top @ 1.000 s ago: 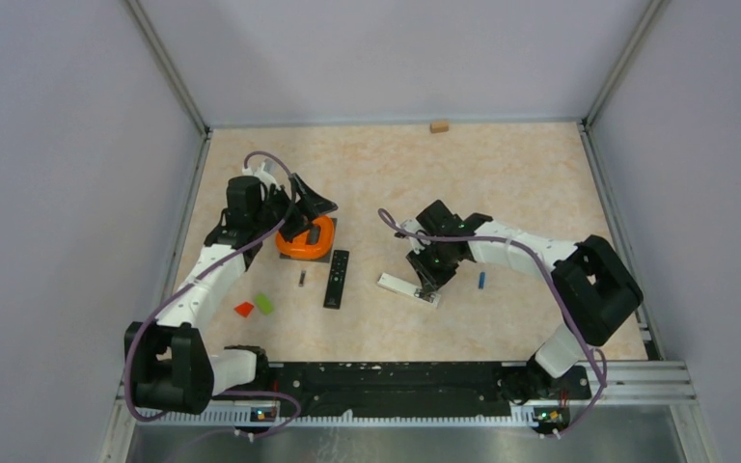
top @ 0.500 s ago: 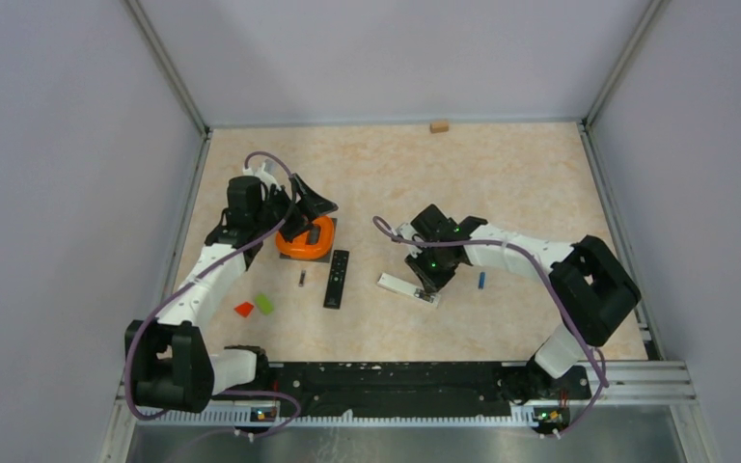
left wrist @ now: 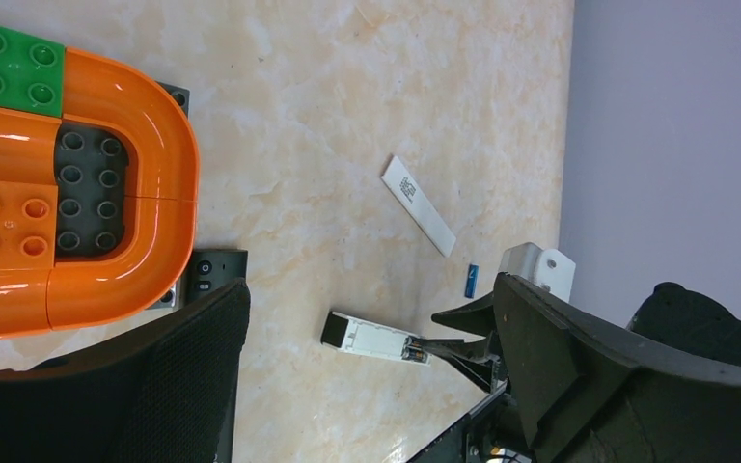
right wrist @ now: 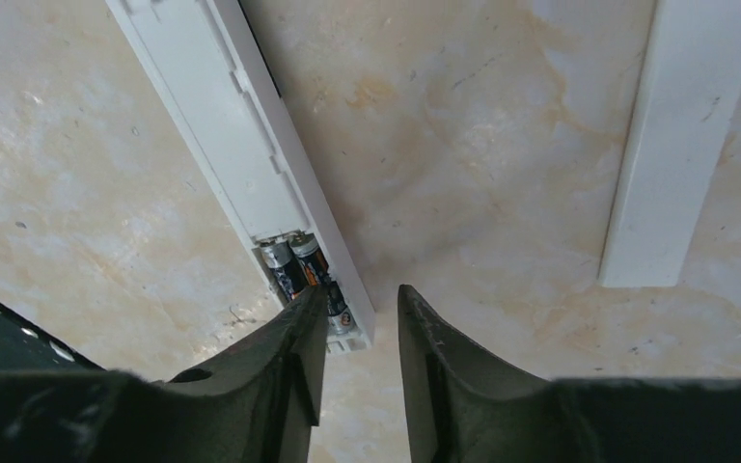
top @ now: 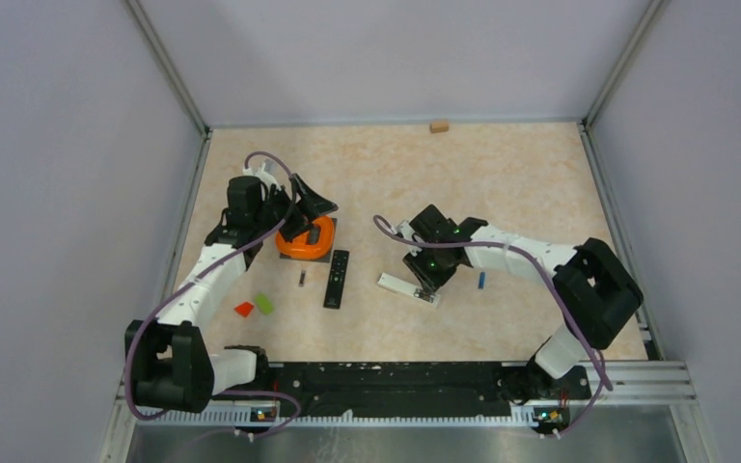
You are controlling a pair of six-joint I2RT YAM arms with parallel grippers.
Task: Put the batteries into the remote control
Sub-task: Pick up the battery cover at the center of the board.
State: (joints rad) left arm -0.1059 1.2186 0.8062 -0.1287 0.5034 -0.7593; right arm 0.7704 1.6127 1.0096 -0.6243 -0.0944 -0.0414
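The white remote (top: 407, 288) lies back up with its battery bay open at the near end. Two dark batteries (right wrist: 294, 265) sit side by side in the bay. My right gripper (right wrist: 363, 291) points down at that end, jaws a narrow gap apart and empty. Its left fingertip (right wrist: 314, 307) touches the right-hand battery. The white cover (right wrist: 680, 145) lies beside the remote. A blue battery (top: 481, 280) lies right of the gripper (top: 427, 283). A dark battery (top: 302, 279) lies left of the black remote (top: 337, 278). My left gripper (top: 307, 220) is wide open over the orange toy.
An orange curved toy piece (left wrist: 106, 193) with a green brick (left wrist: 10, 68) sits on a dark studded plate under the left gripper. Red (top: 244, 310) and green (top: 265, 303) blocks lie at the front left. A small wooden block (top: 438, 125) rests by the back wall.
My right gripper has edged slightly left over the open end of the white remote. The left arm has not moved.
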